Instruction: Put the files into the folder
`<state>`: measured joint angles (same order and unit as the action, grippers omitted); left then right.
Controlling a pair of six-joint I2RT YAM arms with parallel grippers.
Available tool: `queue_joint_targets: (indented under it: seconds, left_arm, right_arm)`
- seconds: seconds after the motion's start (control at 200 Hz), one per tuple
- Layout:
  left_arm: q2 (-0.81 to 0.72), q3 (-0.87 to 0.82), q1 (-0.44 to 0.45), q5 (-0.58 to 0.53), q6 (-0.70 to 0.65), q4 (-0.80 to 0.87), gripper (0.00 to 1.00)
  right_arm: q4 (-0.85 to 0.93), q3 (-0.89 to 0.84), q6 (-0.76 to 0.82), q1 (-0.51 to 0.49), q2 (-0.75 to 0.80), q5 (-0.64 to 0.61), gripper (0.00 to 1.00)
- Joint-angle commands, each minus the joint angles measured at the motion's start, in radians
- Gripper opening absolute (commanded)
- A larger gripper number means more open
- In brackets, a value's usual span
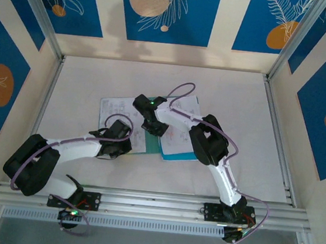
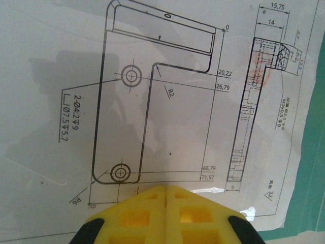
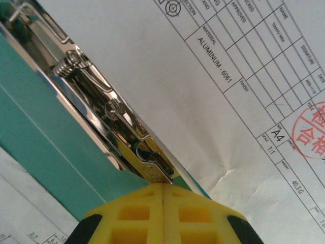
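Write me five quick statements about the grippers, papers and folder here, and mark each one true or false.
1. The left gripper and right gripper are both shut. True.
2. The left gripper hangs over a drawing sheet showing a part in black lines. True.
3. The folder is red. False: it is teal-green.
4. The right gripper grips a sheet. False: it holds the folder's edge, and its tip is by the folder's metal clip.
5. The stamped sheet beside the clip reads "ALUMINUM - 6061". True.
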<state>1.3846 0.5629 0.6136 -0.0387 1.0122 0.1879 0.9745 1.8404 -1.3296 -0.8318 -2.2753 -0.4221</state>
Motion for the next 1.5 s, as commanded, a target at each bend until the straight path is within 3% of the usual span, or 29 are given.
queue_joint_targets:
  seconds: [0.0, 0.335, 0.74, 1.495]
  left_arm:
    - [0.035, -0.052, -0.010, -0.050, -0.011, 0.163, 0.00]
    - [0.033, -0.054, -0.016, -0.049, -0.014, 0.164, 0.00]
    - [0.037, -0.058, -0.016, -0.046, -0.015, 0.153, 0.00]
    - [0.056, -0.052, -0.016, -0.038, -0.021, 0.141, 0.00]
  right_arm:
    - [0.149, 0.006, -0.044, 0.019, -0.095, -0.101, 0.00]
    - [0.167, 0.031, 0.001, 0.023, -0.108, -0.125, 0.00]
    - [0.061, 0.022, 0.041, -0.068, 0.188, -0.218, 0.00]
    - [-0.131, -0.093, 0.034, -0.011, 0.055, 0.031, 0.00]
